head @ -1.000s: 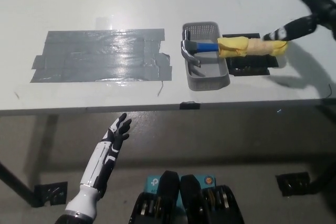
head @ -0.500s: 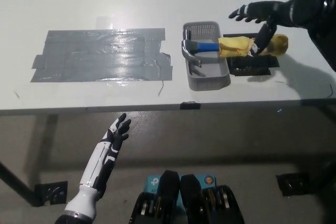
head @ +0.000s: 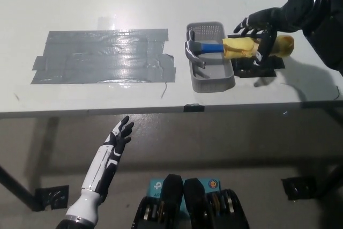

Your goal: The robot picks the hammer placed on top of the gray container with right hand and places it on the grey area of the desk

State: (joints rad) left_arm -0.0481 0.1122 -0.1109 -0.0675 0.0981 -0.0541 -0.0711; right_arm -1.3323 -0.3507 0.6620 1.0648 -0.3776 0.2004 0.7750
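Observation:
The hammer [head: 222,47] lies across the rim of the grey container [head: 210,73], its steel head over the left edge and its blue neck running right into a yellow handle. My black right hand [head: 259,35] hovers over the yellow handle with its fingers spread, open and not gripping. The grey taped area [head: 102,56] covers the desk's left part. My white left hand [head: 119,139] rests open below the desk's front edge at the lower left.
A black mat [head: 262,68] lies under the hammer's handle, right of the container. The white desk's front edge [head: 161,112] runs across the middle of the picture. A dark marker [head: 193,108] sits on that edge.
My right arm has swung in from the far right and come down over the hammer's handle, fingers spread open. The hammer, the container and my left hand have not moved.

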